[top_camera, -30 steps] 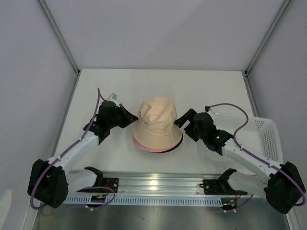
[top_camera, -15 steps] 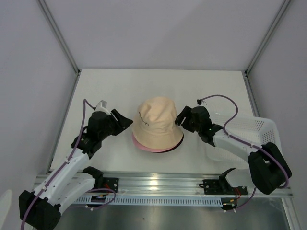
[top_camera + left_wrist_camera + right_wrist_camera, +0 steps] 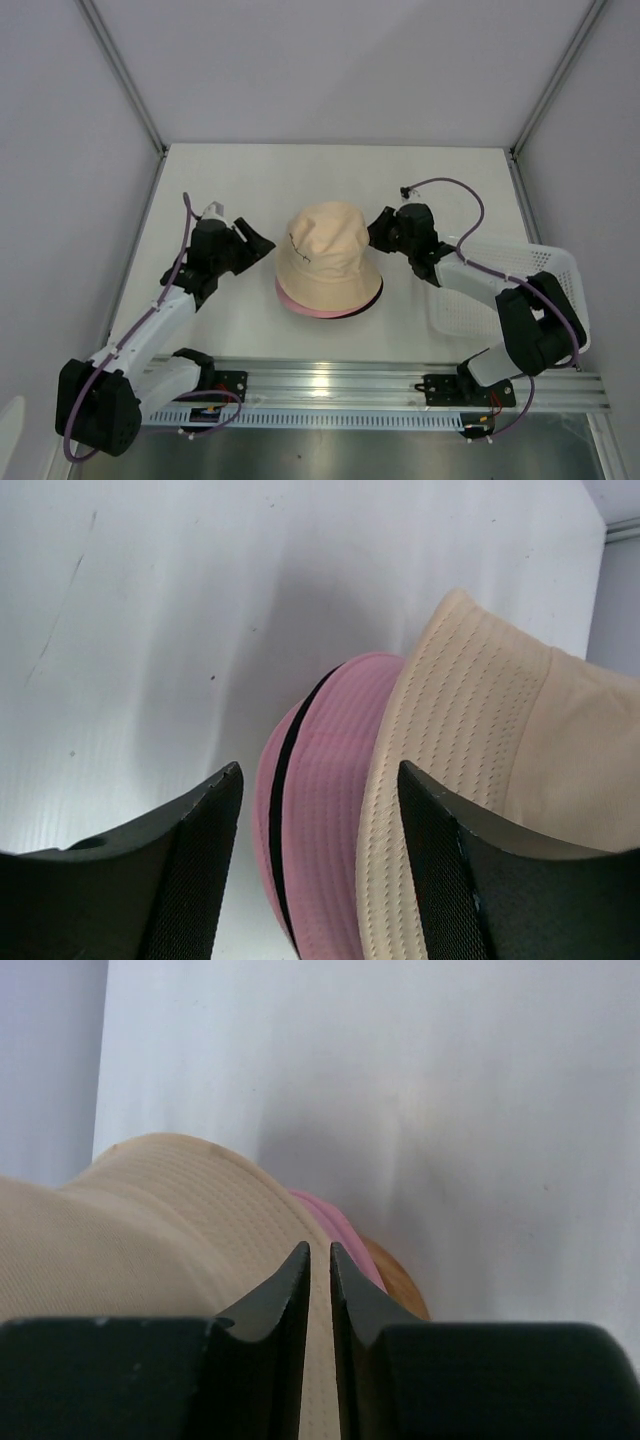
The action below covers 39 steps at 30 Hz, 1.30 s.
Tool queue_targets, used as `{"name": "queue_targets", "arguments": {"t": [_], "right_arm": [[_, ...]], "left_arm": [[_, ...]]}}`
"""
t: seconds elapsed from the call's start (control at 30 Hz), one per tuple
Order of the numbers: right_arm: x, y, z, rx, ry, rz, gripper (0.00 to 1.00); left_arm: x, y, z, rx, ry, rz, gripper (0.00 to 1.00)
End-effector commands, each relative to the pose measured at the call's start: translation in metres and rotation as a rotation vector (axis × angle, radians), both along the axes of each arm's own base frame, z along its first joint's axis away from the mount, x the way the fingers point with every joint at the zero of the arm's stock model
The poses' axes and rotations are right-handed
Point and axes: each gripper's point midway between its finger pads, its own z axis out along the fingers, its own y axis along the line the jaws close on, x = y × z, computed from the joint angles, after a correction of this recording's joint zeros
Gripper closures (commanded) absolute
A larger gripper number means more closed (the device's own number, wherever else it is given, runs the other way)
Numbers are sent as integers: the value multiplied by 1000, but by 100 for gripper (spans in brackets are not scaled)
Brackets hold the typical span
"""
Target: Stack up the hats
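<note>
On the white table (image 3: 330,180), flat and matte with a few faint scuffs, the biggest thing I see is the white plastic basket (image 3: 555,265). It is a perforated rectangle at about 3 o'clock from the hats, at the table's right edge, with my right arm reaching over it.

The hats sit as one pile near the table's middle. The beige hat (image 3: 325,255) is on top, a soft bucket shape with a domed crown, a flared brim stitched in rows and a small dark mark on its left side. Under it the pink hat (image 3: 330,780) shows only its ribbed brim, a crescent at 6 o'clock in the overhead view. The black hat (image 3: 283,780) is just a thin dark line below the pink brim. In the right wrist view a smooth brown curve of another hat's brim (image 3: 400,1290) peeks out beneath the pink edge.

My left gripper (image 3: 262,240) stands between 9 and 10 o'clock of the pile, jaws spread wide. Its wrist camera frames the pink and beige brims in the gap, apart from both fingers (image 3: 205,870). My right gripper (image 3: 375,232) is at 2 o'clock, near the beige brim, its jaws drawn in to a thin slit. I cannot tell whether they touch the fabric.
</note>
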Motion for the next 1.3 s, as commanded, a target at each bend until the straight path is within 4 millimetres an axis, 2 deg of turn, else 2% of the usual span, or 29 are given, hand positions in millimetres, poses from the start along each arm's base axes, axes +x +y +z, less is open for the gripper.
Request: {"name": "queue_targets", "arguments": {"t": [0.0, 0.07, 0.1, 0.13, 0.2, 0.37, 0.43, 0.5, 0.53, 0.6, 0.63, 0.7, 0.83, 0.87, 0.93, 0.97, 1.0, 1.03, 1.1, 1.13, 1.17, 1.23, 1.27], "right_arm": [[17, 27, 23, 55, -89, 106, 84], [20, 38, 28, 77, -86, 154, 84], [22, 43, 19, 75, -67, 170, 85], [22, 47, 20, 86, -63, 191, 85], [27, 54, 26, 100, -76, 211, 85], [31, 69, 33, 114, -100, 271, 83], [36, 74, 39, 112, -121, 291, 83], [36, 81, 35, 111, -119, 324, 81], [38, 86, 40, 121, -133, 346, 80], [40, 93, 34, 120, -127, 374, 78], [40, 95, 34, 120, -129, 394, 78], [46, 101, 31, 118, -128, 415, 77], [53, 104, 26, 83, -119, 448, 72], [53, 101, 22, 50, -106, 453, 67], [67, 92, 29, 23, -124, 427, 61], [70, 84, 26, -1, -102, 411, 55], [79, 78, 35, -5, -111, 388, 50], [93, 58, 38, -18, -104, 333, 44], [101, 36, 42, -27, -67, 292, 33], [111, 14, 58, -19, -89, 250, 30], [114, 2, 65, -20, -98, 226, 25], [114, -21, 75, -34, -90, 182, 21], [112, -39, 91, -35, -99, 145, 19]], "left_arm": [[25, -15, 41, -75, -153, -80, 33], [28, -23, 42, -90, -160, -121, 33], [28, -29, 47, -111, -171, -159, 33], [29, -33, 45, -119, -167, -177, 33], [32, -40, 53, -143, -197, -215, 34], [21, -53, 48, -188, -181, -298, 37], [16, -52, 46, -189, -177, -302, 38], [9, -50, 42, -183, -172, -301, 38], [6, -48, 39, -174, -170, -300, 38], [2, -43, 42, -151, -185, -289, 38], [-1, -39, 36, -125, -176, -281, 37], [2, -25, 29, -60, -172, -224, 36], [13, -16, 34, -46, -216, -197, 35], [15, -15, 32, -57, -218, -194, 35], [22, -18, 40, -105, -252, -195, 36], [23, -19, 34, -123, -235, -199, 37], [25, -20, 36, -138, -241, -201, 37], [25, -23, 38, -159, -247, -211, 37], [24, -25, 39, -174, -241, -219, 36], [22, -27, 38, -187, -233, -227, 36], [21, -28, 38, -193, -233, -229, 36], [15, -28, 35, -214, -225, -228, 35], [12, -31, 38, -229, -228, -238, 34]]}}
